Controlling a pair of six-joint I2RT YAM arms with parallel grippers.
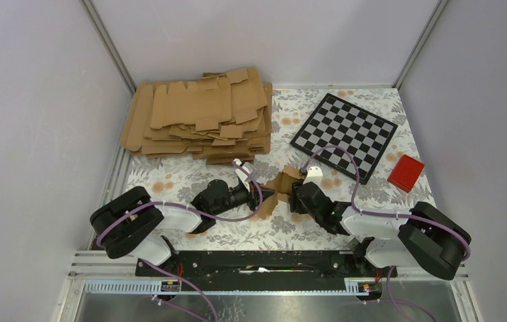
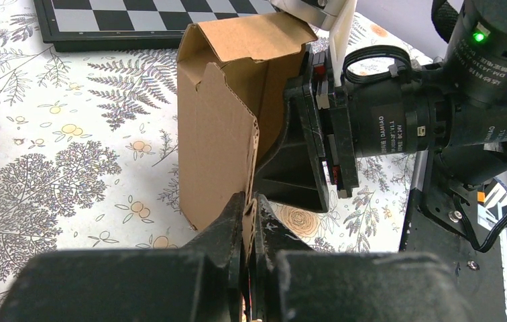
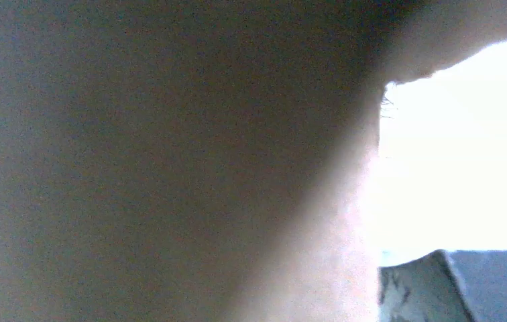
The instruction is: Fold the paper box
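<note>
L gripper (image 2: 251,203) pinched shut on a flap edge of paper box (image 2: 214,141). Box stands upright, part-folded, mid tabletop (image 1: 274,233) nearer its front edge, btwn both grippers. R gripper (image 1: 296,196) up against box's open side; fingers hidden, so can't tell how wide it's open.

Half-folded brown paper box (image 2: 217,134), upright

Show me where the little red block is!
In the top view, the red block sits on the right side, just right of the checkerboard.
</note>
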